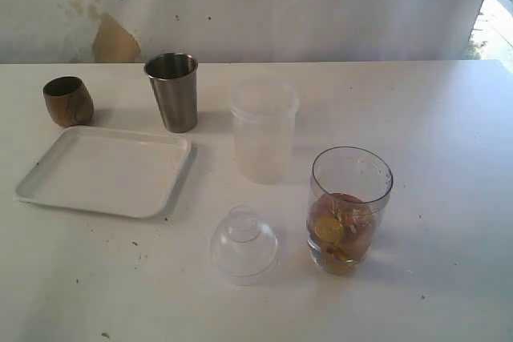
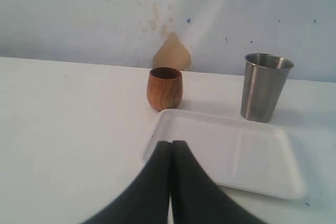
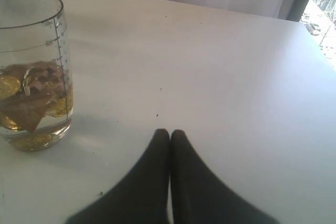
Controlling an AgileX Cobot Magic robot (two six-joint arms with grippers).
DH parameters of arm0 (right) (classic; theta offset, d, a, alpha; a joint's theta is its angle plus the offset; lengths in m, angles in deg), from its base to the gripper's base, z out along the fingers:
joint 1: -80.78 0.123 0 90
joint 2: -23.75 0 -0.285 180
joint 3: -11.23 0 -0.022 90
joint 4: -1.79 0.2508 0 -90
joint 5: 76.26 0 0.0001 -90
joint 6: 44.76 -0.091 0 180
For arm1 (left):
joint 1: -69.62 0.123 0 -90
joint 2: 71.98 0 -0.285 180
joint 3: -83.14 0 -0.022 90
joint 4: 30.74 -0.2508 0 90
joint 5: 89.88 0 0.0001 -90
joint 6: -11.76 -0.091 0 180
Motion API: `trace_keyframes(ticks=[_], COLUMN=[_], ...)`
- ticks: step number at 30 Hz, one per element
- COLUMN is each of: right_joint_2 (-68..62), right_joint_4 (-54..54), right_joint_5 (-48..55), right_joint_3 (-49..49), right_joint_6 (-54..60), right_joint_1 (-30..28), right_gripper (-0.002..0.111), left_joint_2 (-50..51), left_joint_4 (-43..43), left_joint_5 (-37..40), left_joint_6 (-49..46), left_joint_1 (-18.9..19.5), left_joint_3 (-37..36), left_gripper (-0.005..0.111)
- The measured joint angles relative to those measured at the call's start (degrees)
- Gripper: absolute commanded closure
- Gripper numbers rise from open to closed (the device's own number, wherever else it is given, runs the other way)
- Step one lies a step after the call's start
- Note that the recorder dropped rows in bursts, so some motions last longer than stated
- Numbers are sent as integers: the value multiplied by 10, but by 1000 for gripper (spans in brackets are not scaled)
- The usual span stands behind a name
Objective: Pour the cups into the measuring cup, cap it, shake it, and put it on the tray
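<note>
Measuring cup (image 1: 350,207) holding gold coins (image 1: 327,228) lower right, white tray (image 1: 104,172) at left; both jaws pinched shut, empty

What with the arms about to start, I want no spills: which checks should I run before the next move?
1. Measuring cup upright and uncapped, ready to be poured into: ok; gold and brown pieces already lie in it.
2. Wooden cup and steel tumbler upright, behind the tray: ok.
3. Anything left inside those two cups: cannot tell.
4. Dome lid on the table, apart from the measuring cup: ok.
5. Tray with nothing on it: ok.
6. Left gripper and right gripper open for a grasp: not ok, both shut and holding nothing.
</note>
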Motion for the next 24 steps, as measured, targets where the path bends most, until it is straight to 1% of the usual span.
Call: trace_keyframes(ticks=[15,18,19,20,22,24], right_joint_2=[0,0,0,0,0,0], right_joint_4=[-8,-8,-8,-8,-8,-8], right_joint_5=[-18,-70,-116,-134,-227,-268], right_joint_3=[0,0,0,0,0,0], right_joint_6=[0,0,0,0,-18,-41], right_joint_1=[0,0,0,0,0,0], right_gripper=[108,108,108,108,108,108], left_joint_2=[0,0,0,0,0,0], left_joint_4=[0,0,0,0,0,0], left_joint_5=[0,0,0,0,0,0], left_joint_6=[0,0,0,0,0,0], left_joint_1=[0,0,0,0,0,0], left_joint_3=[0,0,0,0,0,0], left_gripper=[107,107,107,107,107,107])
